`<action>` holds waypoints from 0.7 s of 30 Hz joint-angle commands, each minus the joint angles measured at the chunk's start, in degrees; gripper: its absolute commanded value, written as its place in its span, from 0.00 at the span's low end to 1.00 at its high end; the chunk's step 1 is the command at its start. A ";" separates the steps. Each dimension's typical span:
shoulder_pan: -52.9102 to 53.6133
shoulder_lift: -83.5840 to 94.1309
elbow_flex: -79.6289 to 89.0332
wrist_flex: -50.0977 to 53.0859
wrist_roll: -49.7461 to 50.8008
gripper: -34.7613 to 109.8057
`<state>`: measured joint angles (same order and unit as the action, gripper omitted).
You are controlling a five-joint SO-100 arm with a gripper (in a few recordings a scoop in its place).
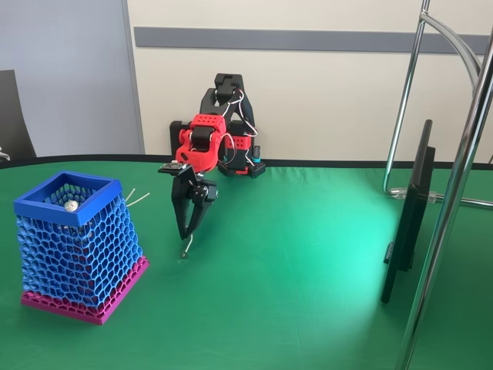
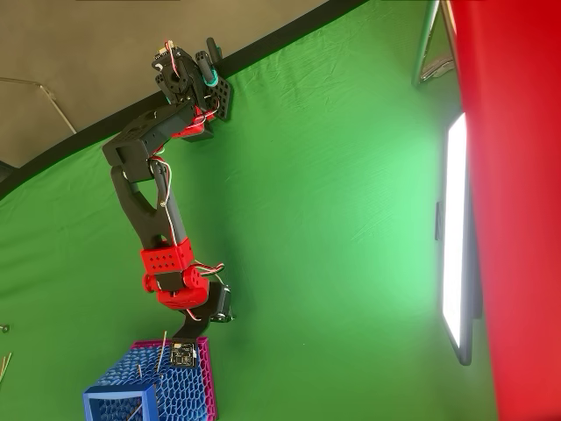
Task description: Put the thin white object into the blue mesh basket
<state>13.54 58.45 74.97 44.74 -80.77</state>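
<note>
Open green table point(image 1: 293, 277) is left to the right of the gripper point(image 1: 186, 235) in the fixed view, bounded by the monitor point(image 1: 408, 216) and chrome stand point(image 1: 454, 193), while the left is blocked by the blue mesh basket point(image 1: 77, 247).

Low front fixed view, high overhead view, shared green table point(image 1: 308, 254)
</note>
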 commanded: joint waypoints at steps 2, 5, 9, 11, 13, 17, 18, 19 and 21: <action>-0.53 3.60 0.97 -1.32 -0.88 0.26; -0.53 3.52 3.43 -3.25 -2.46 0.28; -0.53 3.08 6.59 -6.42 -5.19 0.31; -0.44 2.72 7.21 -7.03 -6.06 0.32; -0.26 2.37 7.65 -7.47 -6.94 0.32; 0.09 1.76 7.47 -7.91 -8.09 0.34; 0.18 1.58 7.03 -7.73 -8.26 0.34; 0.44 1.41 6.68 -7.38 -8.53 0.34; 0.79 0.97 6.24 -7.21 -9.23 0.34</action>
<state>13.71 58.54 82.97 37.53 -89.21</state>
